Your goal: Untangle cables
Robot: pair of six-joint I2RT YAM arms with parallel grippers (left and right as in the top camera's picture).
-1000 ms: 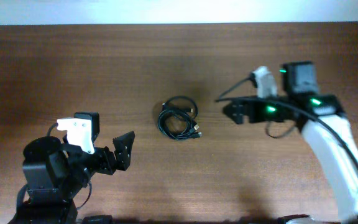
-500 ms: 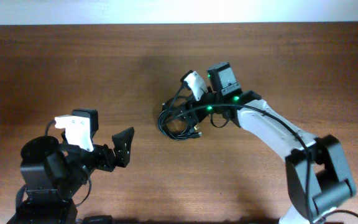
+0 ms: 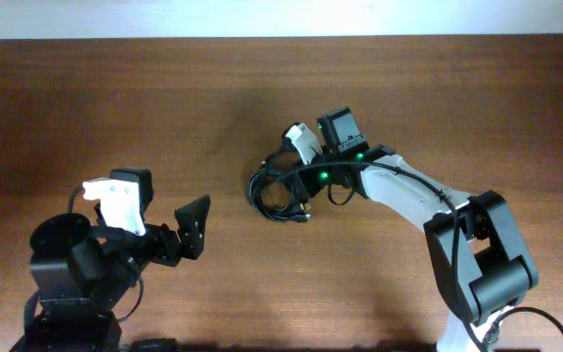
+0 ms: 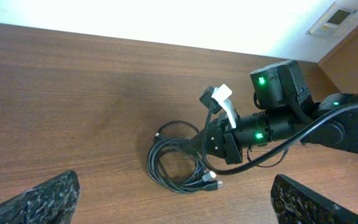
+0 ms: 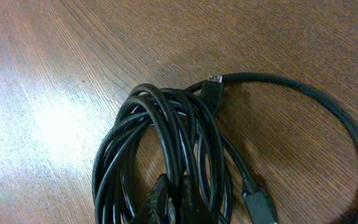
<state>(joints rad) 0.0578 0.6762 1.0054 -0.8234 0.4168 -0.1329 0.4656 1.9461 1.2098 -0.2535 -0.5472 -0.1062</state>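
Observation:
The cables point(image 3: 278, 192) lie as one coiled bundle of thin black cords at the middle of the wooden table, with small plugs at the lower right of the coil point(image 4: 211, 180). My right gripper point(image 3: 293, 182) reaches in from the right and is shut on strands at the coil's right side. In the right wrist view its dark fingertips point(image 5: 160, 194) pinch a few loops of the cables point(image 5: 166, 124), and one plug point(image 5: 213, 84) sticks out at the top. My left gripper point(image 3: 190, 231) stands open at the lower left, well apart from the coil, its gap point(image 4: 176, 202) holding nothing.
The right arm's own thicker black cable point(image 4: 272, 152) hangs along its wrist beside the coil. The table's far edge meets a white wall point(image 3: 281, 18). Bare wood point(image 3: 115, 108) surrounds the bundle on the left and front.
The right arm swung left from the table's right side onto the coil and closed its jaws on the strands. The left arm stayed put.

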